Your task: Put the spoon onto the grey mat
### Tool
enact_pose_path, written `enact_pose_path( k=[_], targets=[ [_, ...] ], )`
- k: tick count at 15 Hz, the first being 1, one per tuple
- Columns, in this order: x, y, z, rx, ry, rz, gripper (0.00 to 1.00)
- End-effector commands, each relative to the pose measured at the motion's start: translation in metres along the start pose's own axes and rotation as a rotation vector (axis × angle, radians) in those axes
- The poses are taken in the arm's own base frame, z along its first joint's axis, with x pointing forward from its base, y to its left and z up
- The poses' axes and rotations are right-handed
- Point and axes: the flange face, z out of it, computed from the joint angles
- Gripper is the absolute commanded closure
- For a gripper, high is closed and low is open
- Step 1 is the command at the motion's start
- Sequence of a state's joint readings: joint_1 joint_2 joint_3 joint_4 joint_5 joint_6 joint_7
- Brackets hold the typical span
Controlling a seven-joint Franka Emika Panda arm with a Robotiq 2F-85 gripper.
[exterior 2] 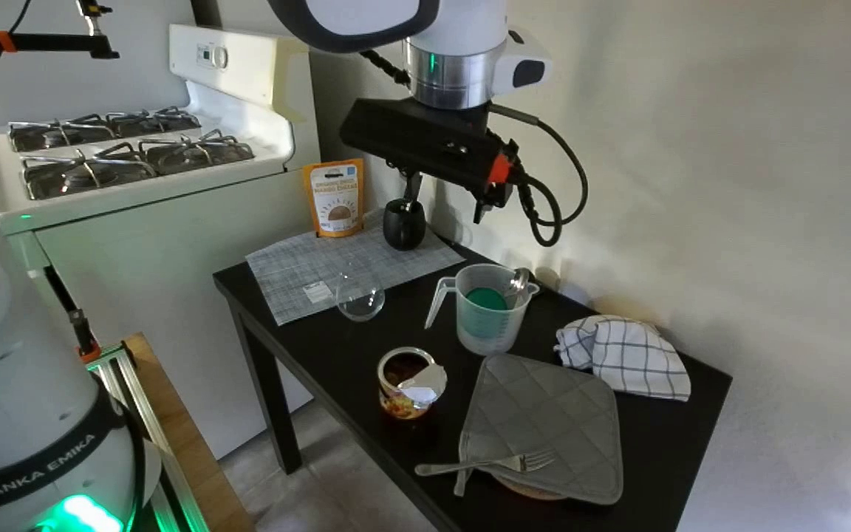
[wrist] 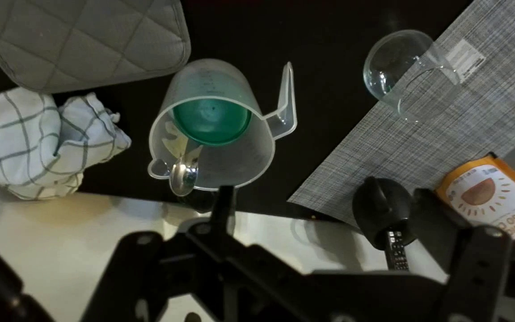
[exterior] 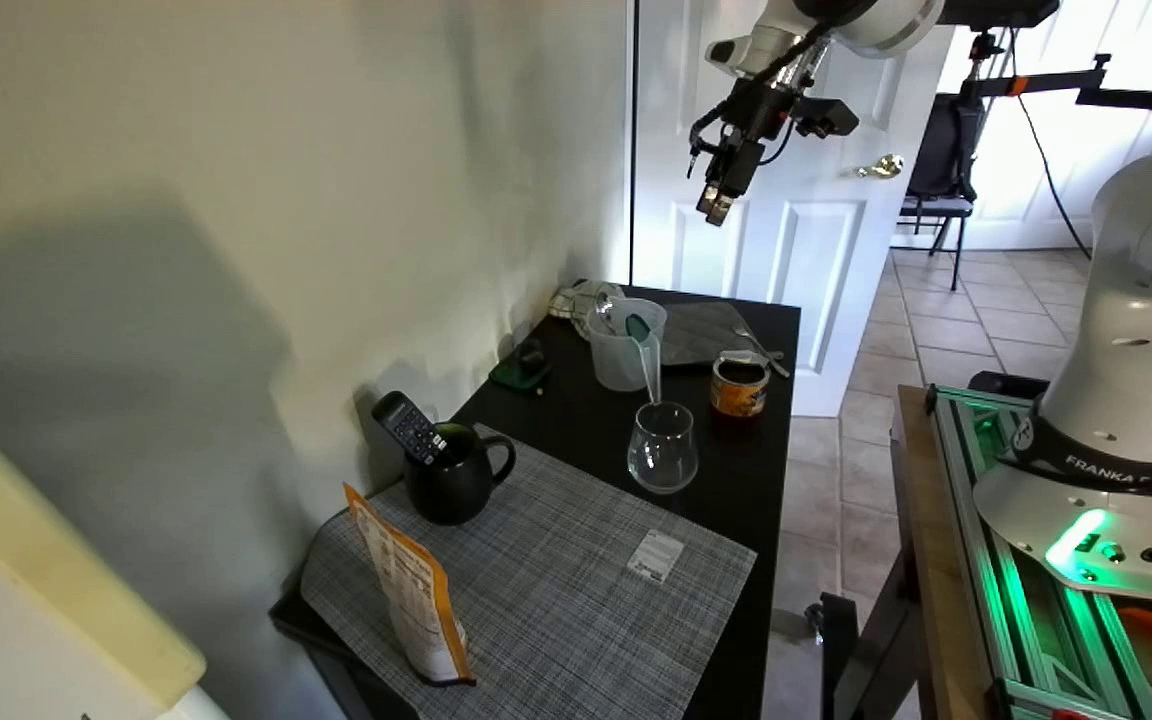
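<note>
The silver spoon (wrist: 183, 178) leans in a clear plastic measuring jug (wrist: 251, 163), its bowl up over the rim beside the spout. The spoon also shows in both exterior views (exterior: 604, 305) (exterior 2: 518, 284). A green round thing (wrist: 213, 120) is in the jug too. The grey woven mat (exterior: 576, 570) lies flat at the table's end by the stove, also in an exterior view (exterior 2: 300, 266) and the wrist view (wrist: 503, 80). My gripper (wrist: 324, 193) is open and empty, its fingers wide apart. In an exterior view the gripper (exterior: 714, 208) hangs high above the table.
On the mat stand a black mug (exterior: 451, 490) with a remote, an orange-white pouch (exterior 2: 335, 199) and a label (exterior: 656, 555). A clear glass (exterior: 663, 450), opened can (exterior 2: 405, 384), quilted pot holder (exterior 2: 544, 428), fork (exterior 2: 484, 463) and checked cloth (exterior 2: 632, 355) stand or lie nearby.
</note>
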State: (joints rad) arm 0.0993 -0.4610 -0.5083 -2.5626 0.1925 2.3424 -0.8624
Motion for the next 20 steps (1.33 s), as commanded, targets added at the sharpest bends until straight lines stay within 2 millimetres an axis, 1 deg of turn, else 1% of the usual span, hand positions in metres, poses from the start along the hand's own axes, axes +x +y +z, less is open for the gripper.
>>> enact_pose_path(
  k=[1, 4, 5, 6, 8, 9, 10, 12, 15, 16, 17, 20],
  targets=[
    [0.01, 0.043, 0.01, 0.048, -0.099, -0.09, 0.0],
    [0.014, 0.083, 0.017, -0.028, -0.197, -0.093, 0.0],
    [0.018, 0.1, 0.02, -0.082, -0.214, -0.079, 0.0],
    [0.022, 0.111, 0.023, -0.114, -0.232, -0.072, 0.0],
    [0.033, 0.131, 0.031, -0.164, -0.251, -0.047, 0.0],
    [0.04, 0.136, 0.035, -0.187, -0.229, 0.001, 0.0],
    [0.027, 0.121, 0.024, -0.149, -0.217, -0.043, 0.0],
    [0.036, 0.131, 0.034, -0.172, -0.23, -0.02, 0.0],
    [0.04, 0.134, 0.037, -0.175, -0.235, -0.014, 0.0],
    [0.043, 0.132, 0.038, -0.152, -0.195, -0.035, 0.0],
    [0.048, 0.129, 0.039, -0.107, -0.107, -0.071, 0.0],
    [0.059, 0.129, 0.048, -0.016, 0.033, -0.114, 0.0]
  ],
)
